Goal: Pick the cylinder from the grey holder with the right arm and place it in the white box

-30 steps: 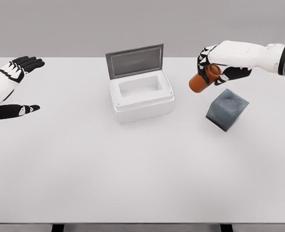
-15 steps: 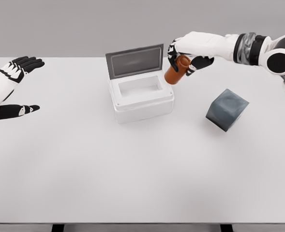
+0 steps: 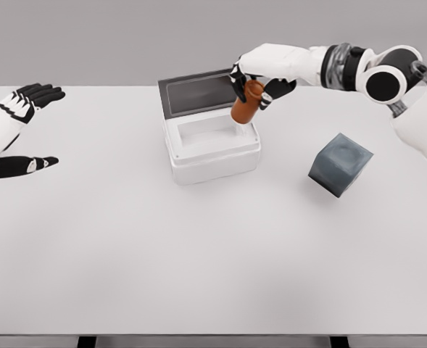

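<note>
Above the white box's (image 3: 212,145) right rear corner: right hand (image 3: 257,83), fingers wrapped round the orange-brown cylinder (image 3: 246,102) (tilted, lower end over the box rim). Box lid upright behind. Grey holder (image 3: 339,164), tipped on an edge, well apart at right on the table (image 3: 199,261). Left hand (image 3: 16,130) at left edge, fingers spread, holding nothing

Cylinder (image 3: 245,104): orange-brown. Box (image 3: 212,145): white, w/ dark grey lid (image 3: 199,92), lighter grey inner panel. Holder (image 3: 339,164): mottled slate grey. Table (image 3: 199,254): plain white. Right hand (image 3: 256,85) & left hand (image 3: 21,130): white w/ black fingers. Right arm: white, grey band, black joint disc. Backdrop: flat grey.
</note>
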Robot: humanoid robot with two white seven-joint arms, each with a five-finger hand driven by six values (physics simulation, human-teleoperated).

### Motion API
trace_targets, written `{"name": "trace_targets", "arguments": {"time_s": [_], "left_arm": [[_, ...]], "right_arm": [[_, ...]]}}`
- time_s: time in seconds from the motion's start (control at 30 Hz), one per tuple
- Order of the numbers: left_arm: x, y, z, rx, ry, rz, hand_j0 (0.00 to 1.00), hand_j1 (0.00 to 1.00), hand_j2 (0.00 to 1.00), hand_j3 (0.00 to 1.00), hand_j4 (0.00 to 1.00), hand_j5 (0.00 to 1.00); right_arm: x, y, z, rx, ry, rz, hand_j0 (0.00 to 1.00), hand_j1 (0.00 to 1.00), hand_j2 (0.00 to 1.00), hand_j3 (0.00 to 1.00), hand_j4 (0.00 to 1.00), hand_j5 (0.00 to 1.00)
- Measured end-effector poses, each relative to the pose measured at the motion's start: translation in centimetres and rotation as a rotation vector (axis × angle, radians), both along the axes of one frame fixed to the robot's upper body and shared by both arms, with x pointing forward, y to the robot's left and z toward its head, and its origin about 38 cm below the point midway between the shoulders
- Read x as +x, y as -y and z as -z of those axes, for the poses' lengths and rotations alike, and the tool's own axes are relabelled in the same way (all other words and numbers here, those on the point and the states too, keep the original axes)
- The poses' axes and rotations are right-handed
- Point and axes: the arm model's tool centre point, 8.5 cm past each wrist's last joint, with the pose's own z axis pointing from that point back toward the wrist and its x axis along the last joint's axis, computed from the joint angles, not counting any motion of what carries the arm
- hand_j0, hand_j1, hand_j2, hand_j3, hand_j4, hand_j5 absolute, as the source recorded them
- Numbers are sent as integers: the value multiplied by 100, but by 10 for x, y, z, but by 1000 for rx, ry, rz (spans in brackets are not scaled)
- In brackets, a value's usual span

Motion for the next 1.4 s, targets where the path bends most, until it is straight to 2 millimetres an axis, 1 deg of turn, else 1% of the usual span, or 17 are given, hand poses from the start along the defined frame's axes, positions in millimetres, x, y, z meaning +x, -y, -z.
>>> {"name": "trace_targets", "arguments": {"time_s": [0.13,0.23,0.63,0.77,0.83,0.87,0.9,0.93,1.1,1.2,1.23,1.27,1.3,1.33,1.4], "left_arm": [[0,0,0,0,0,-1,100,100,100,100,100,100],[0,0,0,0,-1,-1,100,100,100,100,100,100],[0,0,0,0,-1,-1,100,100,100,100,100,100],[0,0,0,0,-1,-1,100,100,100,100,100,100],[0,0,0,0,-1,-1,100,100,100,100,100,100],[0,0,0,0,-1,-1,100,100,100,100,100,100],[0,0,0,0,-1,-1,100,100,100,100,100,100],[0,0,0,0,-1,-1,100,100,100,100,100,100],[0,0,0,0,-1,-1,100,100,100,100,100,100],[0,0,0,0,-1,-1,100,100,100,100,100,100],[0,0,0,0,-1,-1,100,100,100,100,100,100],[0,0,0,0,-1,-1,100,100,100,100,100,100],[0,0,0,0,-1,-1,100,100,100,100,100,100],[0,0,0,0,1,-1,100,100,100,100,100,100],[1,0,-1,1,3,-1,100,100,100,100,100,100]], "right_arm": [[0,-1,2,-1,-4,-2,21,21,21,21,21,21],[1,-2,-3,-1,6,-3,21,21,21,21,21,21],[1,-3,-3,-1,5,-4,21,21,21,21,21,21],[1,-4,-4,-1,7,-6,23,23,23,23,23,23],[1,-4,-4,0,7,-6,27,27,27,27,27,27],[1,-4,-5,-1,11,-7,33,33,33,33,33,33],[1,-4,-5,-1,12,-8,64,64,64,64,64,64],[1,-4,-5,-5,16,-9,100,100,100,100,100,100],[-8,-11,-13,-27,62,-43,100,100,100,100,100,100],[-19,-17,-24,-24,99,-80,100,100,100,100,100,100],[-25,-14,-28,-21,115,-87,100,100,100,100,100,100],[-30,-10,-37,-14,142,-92,100,100,100,100,100,100],[-38,-1,-35,-1,147,-89,100,100,100,100,100,100],[-44,10,-39,12,163,-79,100,100,100,100,100,100],[-53,36,-38,27,172,-43,100,100,100,100,100,100]]}}
